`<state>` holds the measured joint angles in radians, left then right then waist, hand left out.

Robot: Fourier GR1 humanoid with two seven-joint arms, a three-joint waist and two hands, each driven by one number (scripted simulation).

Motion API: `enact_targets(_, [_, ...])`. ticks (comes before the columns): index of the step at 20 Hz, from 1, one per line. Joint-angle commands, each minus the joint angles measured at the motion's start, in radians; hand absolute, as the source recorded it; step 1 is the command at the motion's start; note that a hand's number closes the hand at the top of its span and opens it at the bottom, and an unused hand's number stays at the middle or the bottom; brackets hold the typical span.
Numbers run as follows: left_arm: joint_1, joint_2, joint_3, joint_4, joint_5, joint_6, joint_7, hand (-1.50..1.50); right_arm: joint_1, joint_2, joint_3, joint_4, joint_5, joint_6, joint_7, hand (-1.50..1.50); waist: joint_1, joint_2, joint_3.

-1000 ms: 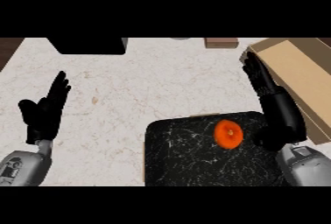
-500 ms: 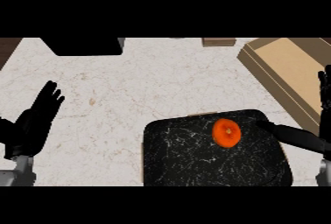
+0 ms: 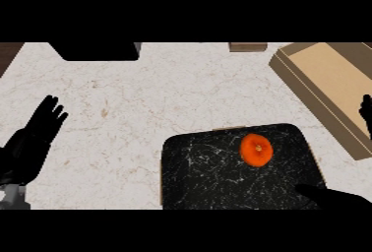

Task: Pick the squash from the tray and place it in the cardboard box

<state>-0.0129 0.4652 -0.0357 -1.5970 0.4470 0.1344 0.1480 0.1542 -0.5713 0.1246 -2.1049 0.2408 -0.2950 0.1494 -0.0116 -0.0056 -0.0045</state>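
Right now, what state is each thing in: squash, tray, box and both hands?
squash: lying on the tray, not held.
tray: flat on the counter, holding only the squash.
cardboard box: open on top, nothing visible inside.
left hand: open, resting at the left edge.
right hand: mostly out of view at the lower right; fingers unclear.

Kitchen: pale marble counter w/ dark tray.

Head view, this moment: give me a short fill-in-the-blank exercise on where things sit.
1. The orange squash lies on the black ____.
2. The cardboard box stands at the counter's ____ side.
3. The left hand rests open at the view's ____ edge.
4. The right hand is not yet touching the ____.

Missing words: tray; right; left; squash
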Motion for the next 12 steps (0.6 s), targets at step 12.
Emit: enact_targets(12, [-0.056, -0.012, -0.014, 0.012, -0.022, -0.025, 0.016, 0.0, -0.326, -0.187, 0.214, -0.133, 0.028, 0.51, 0.93, -1.5, 0.05, 0.013, 0.0])
